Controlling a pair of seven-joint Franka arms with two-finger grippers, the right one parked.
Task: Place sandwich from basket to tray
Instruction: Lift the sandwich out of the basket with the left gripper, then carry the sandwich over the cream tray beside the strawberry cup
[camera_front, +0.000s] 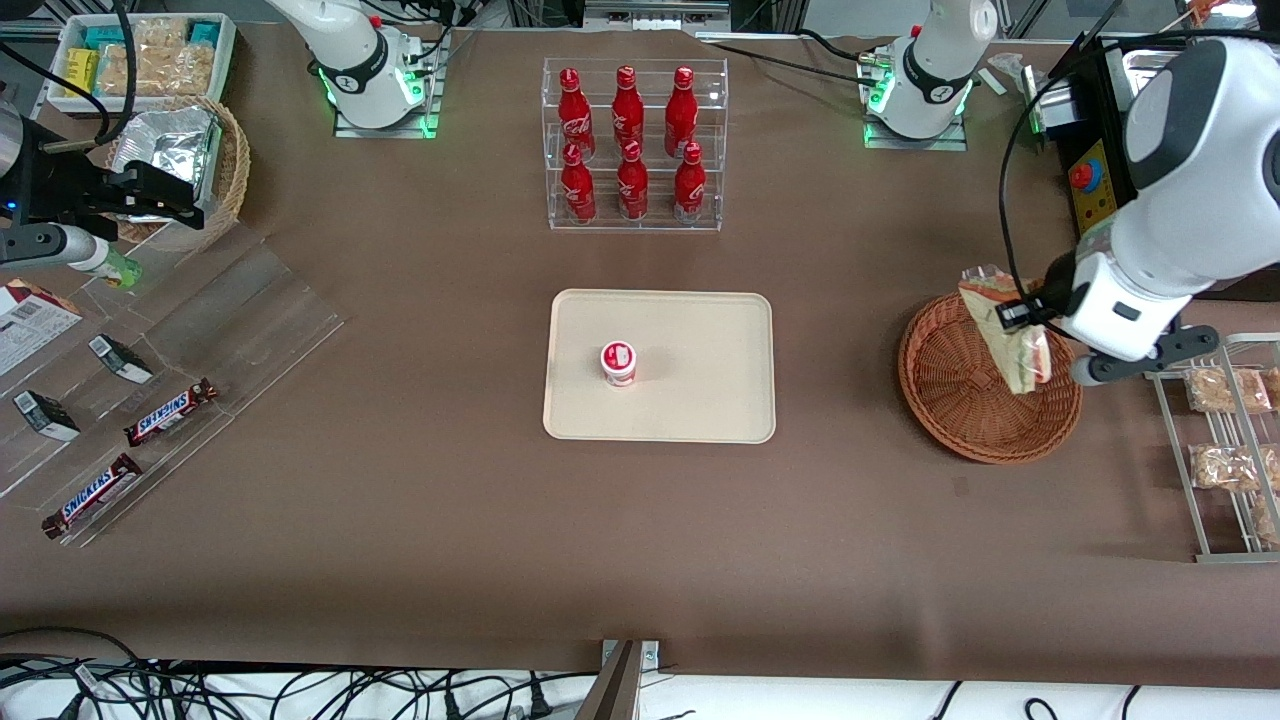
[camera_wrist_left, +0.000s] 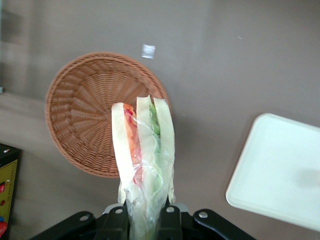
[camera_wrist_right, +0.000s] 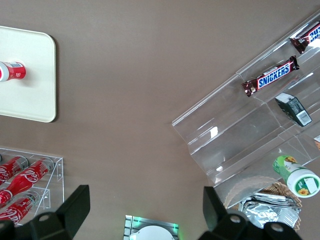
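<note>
Here my claw (camera_front: 1030, 335) is clamped on the sandwich (camera_front: 1012, 335), gripping the wrapped end so the wedge hangs from my fingers above the basket (camera_front: 960, 400), clear of the weave. From my wrist, the sandwich (camera_wrist_left: 143, 155) points toward twelve o'clock, its bread slices and red and green filling edge-on, overlapping the basket's (camera_wrist_left: 85, 125) rim at about four o'clock of the round. My arm reaches in from the working end of the worktop (camera_front: 400, 520), wrist bent down over the basket. The tray (camera_front: 700, 400) sits well apart toward the parked arm's end, carrying a small red-and-white cup (camera_front: 618, 363). My fingertips are buried in crumpled wrap, so I cannot make out their exact contact, and the tray (camera_wrist_left: 280, 175) is cut off at the wrist picture's edge.
</note>
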